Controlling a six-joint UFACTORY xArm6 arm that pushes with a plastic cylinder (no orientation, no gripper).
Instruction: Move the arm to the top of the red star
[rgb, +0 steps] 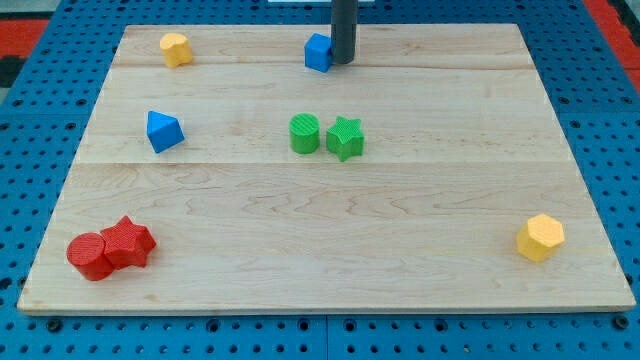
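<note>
The red star (128, 241) lies near the board's bottom left corner, touching a red cylinder (89, 255) on its left. My tip (343, 60) is at the view's top centre, touching or just right of a blue cube (318, 52). The tip is far from the red star, up and to the right of it.
A green cylinder (305, 133) and a green star (345, 138) sit side by side mid-board. A blue triangular block (163, 131) lies at the left. A yellow block (176, 48) is at the top left, a yellow hexagon (540, 238) at the bottom right. The wooden board (320, 220) rests on a blue pegboard.
</note>
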